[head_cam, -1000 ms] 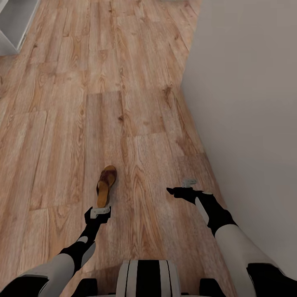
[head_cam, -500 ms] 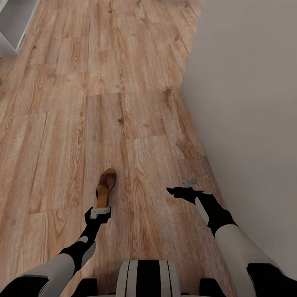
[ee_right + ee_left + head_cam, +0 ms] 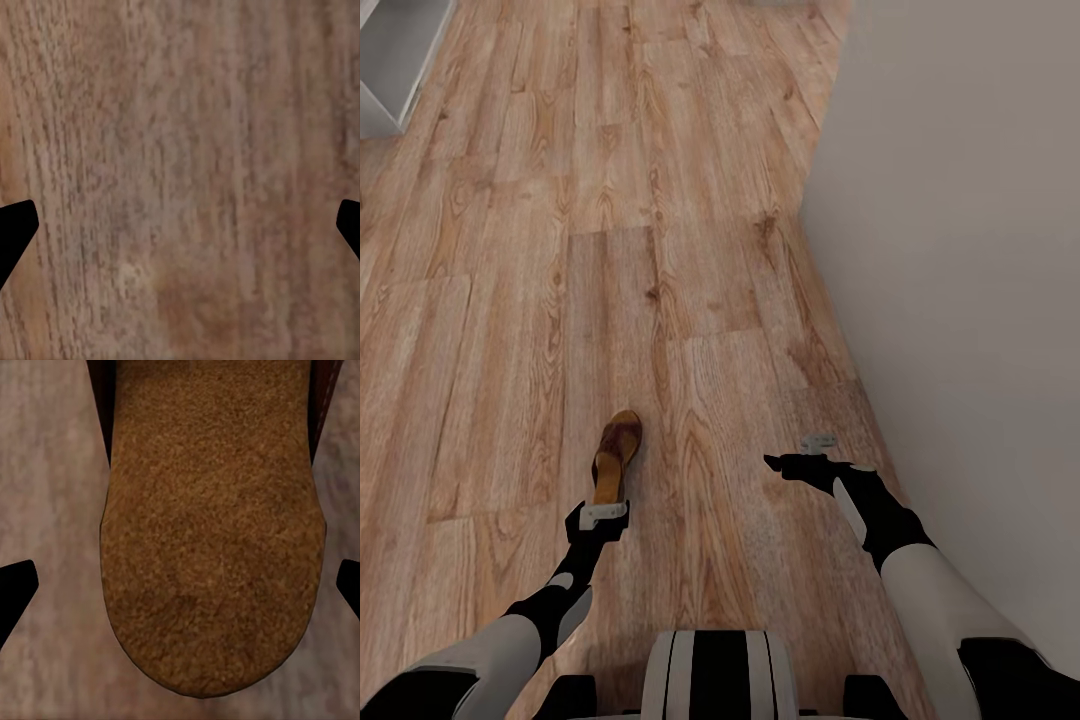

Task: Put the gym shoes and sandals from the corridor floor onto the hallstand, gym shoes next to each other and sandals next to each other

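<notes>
Just a slight creep forward over the last second — the left gripper [image 3: 603, 513] still hangs with jaws apart over the heel of the brown sandal [image 3: 617, 455] on the corridor floor [image 3: 690, 250], right gripper [image 3: 800, 452] spread idle — the grasp seems imminent.

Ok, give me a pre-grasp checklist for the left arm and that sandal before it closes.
1. Sandal lying on the corridor floor: ok.
2. Left gripper over the sandal's heel end: ok.
3. Left fingers spread wider than the footbed, wrist view: ok.
4. Fingers low enough to clamp the sole: cannot tell.
5. Right gripper open over bare floor, holding nothing: ok.
6. Hallstand within reach: not ok, far ahead on the left.
</notes>
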Motion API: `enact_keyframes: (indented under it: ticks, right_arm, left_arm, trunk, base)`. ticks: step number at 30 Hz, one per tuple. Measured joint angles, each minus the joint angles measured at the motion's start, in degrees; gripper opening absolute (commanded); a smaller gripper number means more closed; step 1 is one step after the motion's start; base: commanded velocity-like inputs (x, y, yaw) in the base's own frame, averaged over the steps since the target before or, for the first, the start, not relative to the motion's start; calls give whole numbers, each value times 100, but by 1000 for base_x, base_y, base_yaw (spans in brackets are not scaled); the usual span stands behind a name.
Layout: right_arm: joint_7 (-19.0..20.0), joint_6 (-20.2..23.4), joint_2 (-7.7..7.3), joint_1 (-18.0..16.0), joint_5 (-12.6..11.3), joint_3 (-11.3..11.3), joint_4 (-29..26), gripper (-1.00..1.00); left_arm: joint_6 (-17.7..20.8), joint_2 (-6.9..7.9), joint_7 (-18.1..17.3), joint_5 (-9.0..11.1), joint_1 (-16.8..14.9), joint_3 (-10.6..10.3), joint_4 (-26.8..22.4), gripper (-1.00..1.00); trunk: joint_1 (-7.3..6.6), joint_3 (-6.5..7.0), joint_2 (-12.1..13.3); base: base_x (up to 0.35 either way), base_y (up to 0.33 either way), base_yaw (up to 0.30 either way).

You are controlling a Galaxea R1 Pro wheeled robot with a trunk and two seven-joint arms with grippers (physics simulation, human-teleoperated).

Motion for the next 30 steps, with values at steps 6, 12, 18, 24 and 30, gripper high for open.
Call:
enact_keyframes:
  ticks: [6,12,18,24,30]
  right_arm:
    - [0,0,0,0,0,0,0,100]
    - [0,0,0,0,0,0,0,100]
    - [0,0,0,0,0,-2,0,100]
    - [0,1,0,0,0,-6,0,100]
    - [0,0,0,0,0,0,0,100]
  left_arm:
    - [0,0,0,1,0,0,6,-100]
    - [1,0,-3,13,-1,1,9,-100]
    - [-5,0,-15,32,-1,-4,8,-100]
    - [-5,0,-15,34,-2,0,7,-100]
    - [-5,0,-15,34,-4,0,3,-100]
  trunk:
    - [0,0,0]
    - [0,0,0]
    - [0,0,0]
    - [0,0,0]
    - [0,0,0]
  base:
    - [0,0,0]
    - [0,0,0]
    - [0,0,0]
    - [0,0,0]
    - [0,0,0]
